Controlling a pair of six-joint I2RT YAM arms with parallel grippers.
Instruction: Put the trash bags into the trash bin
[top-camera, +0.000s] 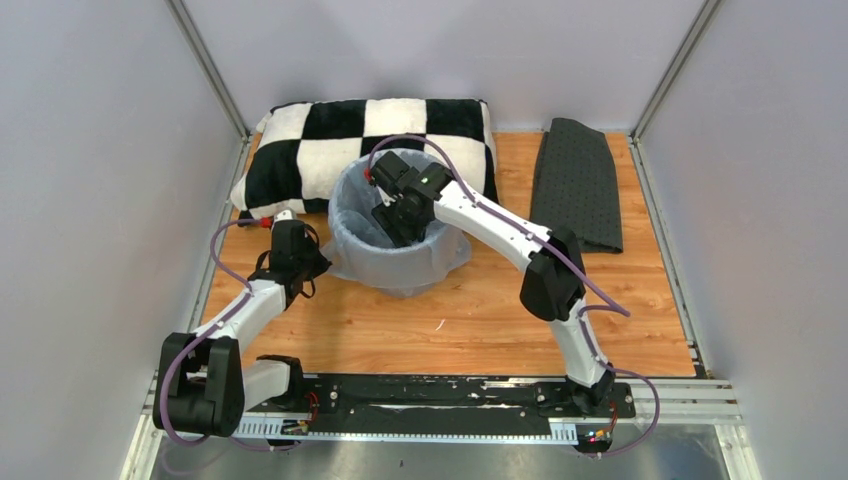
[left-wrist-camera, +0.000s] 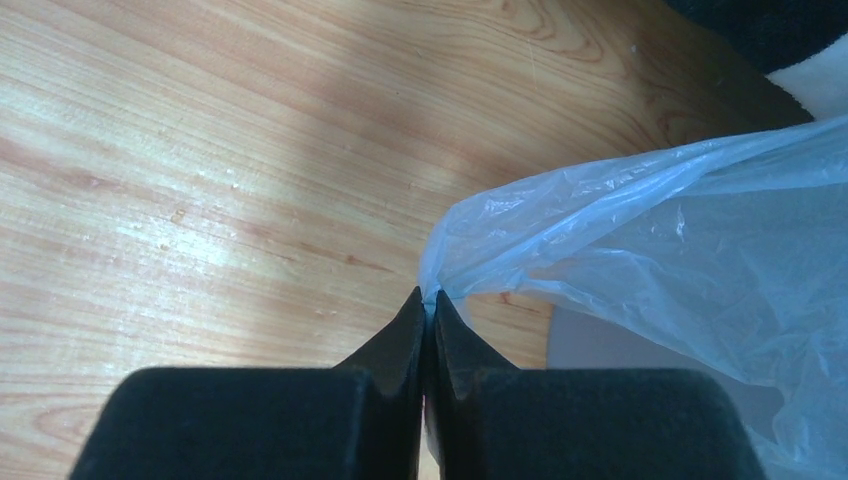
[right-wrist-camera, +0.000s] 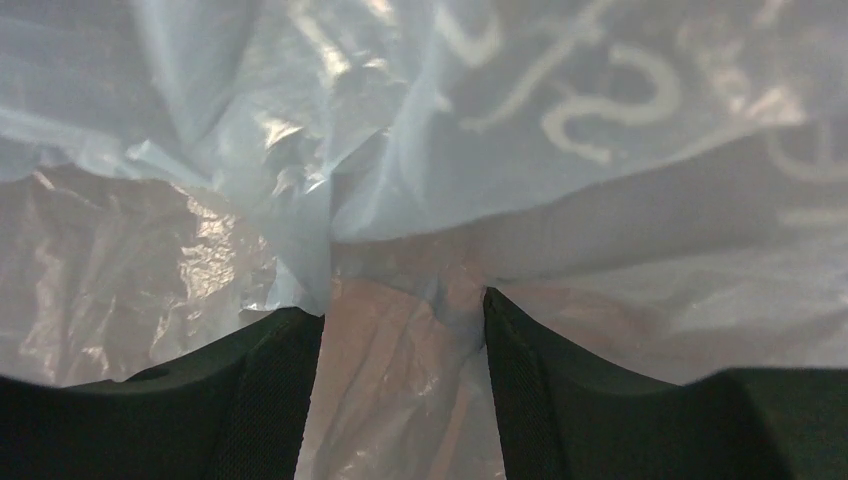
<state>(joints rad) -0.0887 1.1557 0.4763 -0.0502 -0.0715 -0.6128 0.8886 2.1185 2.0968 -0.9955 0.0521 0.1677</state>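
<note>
The pale blue trash bag (top-camera: 447, 256) is draped over and down into the grey trash bin (top-camera: 362, 214), which stands mid-table; its loose film hangs down around the outside. My left gripper (top-camera: 322, 262) sits low at the bin's left side, shut on a pinched corner of the bag (left-wrist-camera: 650, 250), and the film runs taut from the left gripper's (left-wrist-camera: 428, 300) tips. My right gripper (top-camera: 396, 228) reaches down inside the bin. In the right wrist view the right gripper (right-wrist-camera: 405, 305) is open, with crinkled, white-lettered bag film (right-wrist-camera: 400, 130) lying loose between its fingers (right-wrist-camera: 270, 380).
A black-and-white checkered pillow (top-camera: 300, 150) lies right behind the bin against the back wall. A dark grey textured mat (top-camera: 578, 185) lies at the back right. Bare wooden table (top-camera: 450, 335) stretches in front of the bin. Grey walls close in three sides.
</note>
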